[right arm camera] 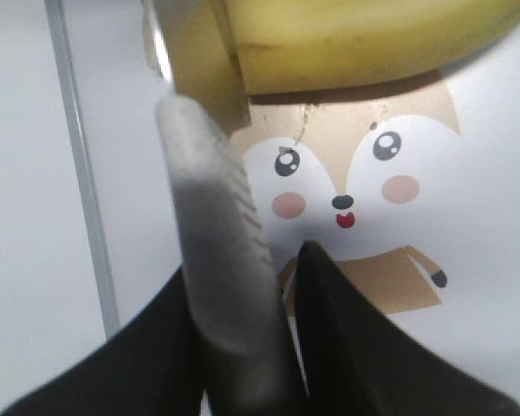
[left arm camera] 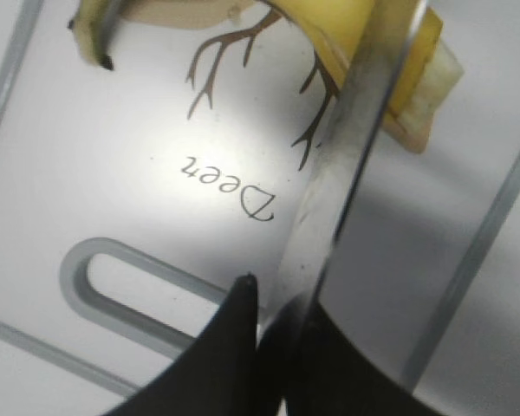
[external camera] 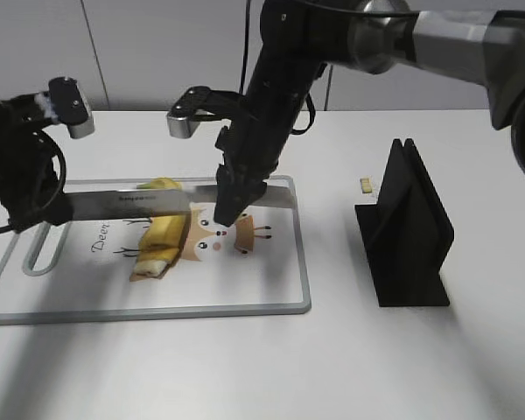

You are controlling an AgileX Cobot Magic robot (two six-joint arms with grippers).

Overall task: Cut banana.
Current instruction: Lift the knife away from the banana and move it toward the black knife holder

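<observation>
One banana lies on the white cutting board on the desk. Left fingers pinch the knife across it; right fingers pinch the handle.

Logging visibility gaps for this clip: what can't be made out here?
- Banana cut depth: knife covers it, exterior view.
- Left gripper hold on knife: dark and cropped, left wrist view.
</observation>
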